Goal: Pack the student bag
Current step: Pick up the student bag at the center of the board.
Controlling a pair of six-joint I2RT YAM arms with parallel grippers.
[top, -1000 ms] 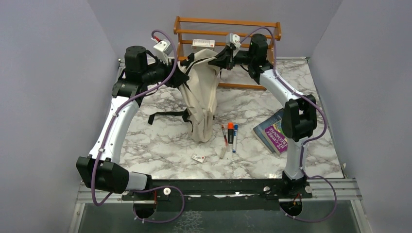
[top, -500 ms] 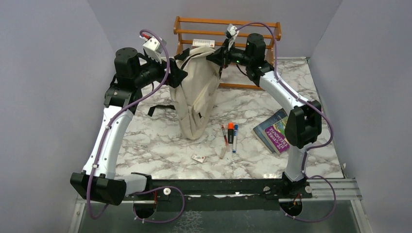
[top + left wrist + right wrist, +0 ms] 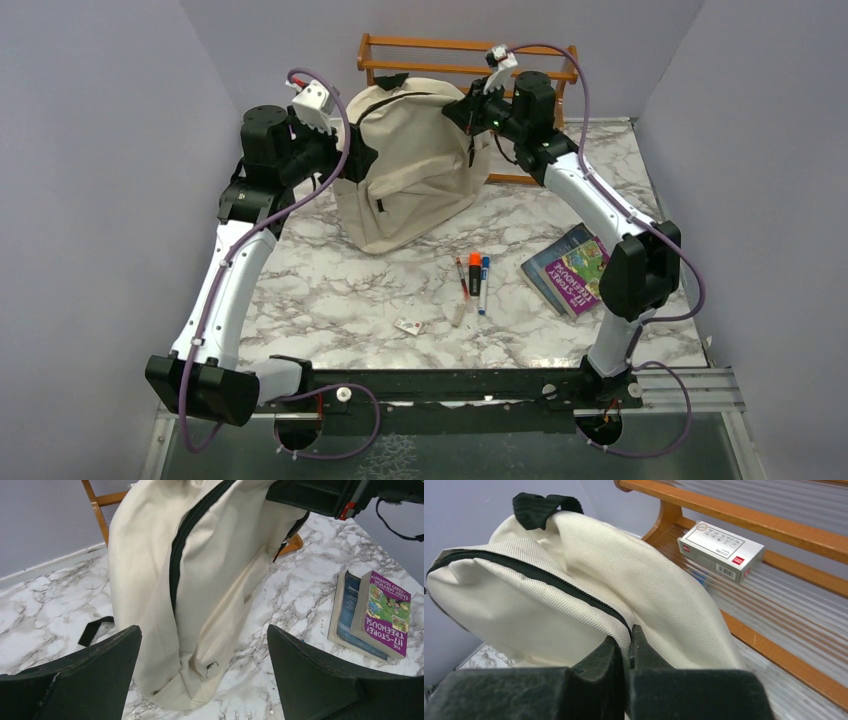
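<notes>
While the right gripper (image 3: 629, 641) has its jaws pressed together on a fold of cloth right at the black zipper (image 3: 539, 580), the bag (image 3: 410, 165) hangs from that pinch in the upper middle of the overhead view. It sits just in front of the wooden rack (image 3: 545, 60), and its lower end appears to rest on the table (image 3: 330, 290).

The left gripper (image 3: 352, 160) sits at the bag's left edge with its jaws spread wide and nothing between them. In the left wrist view the cloth fills the upper middle of the frame, straight ahead of the two fingers (image 3: 85, 675) and apart from them.

The bag's long axis runs from the carry loop (image 3: 541, 505) at the top of the overhead view down to the bottom corner at lower left, so it leans slightly rather than standing straight. The zipper line crosses the top from left to right and ends at the right pinch. The mouth therefore points up and toward the rack, and it looks shut along the stretch that shows.

The free left arm is the nearer one to the unheld left side, so I judge it best placed to take the far end of the zipper.

The pens (image 3: 473, 275) and books (image 3: 570, 270) lie lower in the frame, well apart from the bag.
</notes>
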